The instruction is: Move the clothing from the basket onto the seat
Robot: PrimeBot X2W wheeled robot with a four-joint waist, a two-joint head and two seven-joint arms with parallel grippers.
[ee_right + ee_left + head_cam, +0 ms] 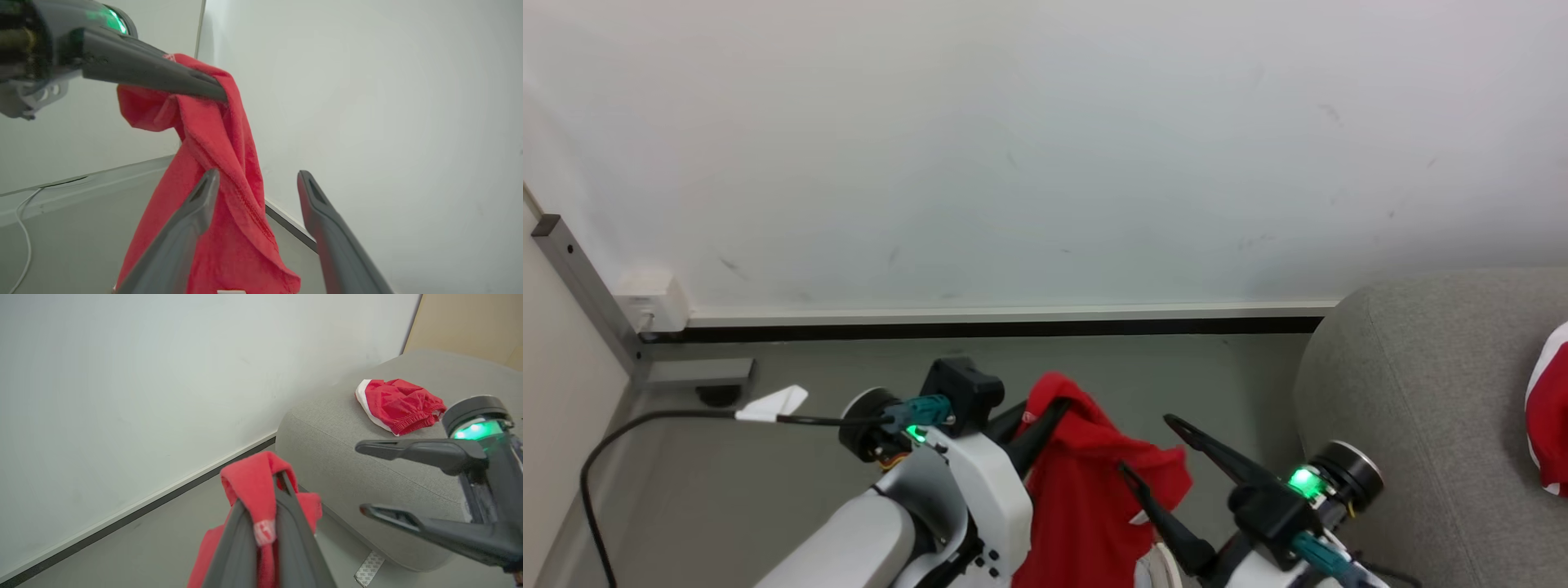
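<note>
Red garment (1086,490) hangs in the air from the left jaws, which are shut on a bunched fold at its top. It looks light, limp and soft (it will likely swing and drape). Long axis near vertical, free end toward the floor. Right jaws stand wide, holding nothing, just beside the cloth. Judged best hold: a gathered fold. Seat (1421,392) to the right, another red piece (1547,425) on it.

No readable text; the small tag (264,532) on the red garment (249,484) is blurred
</note>
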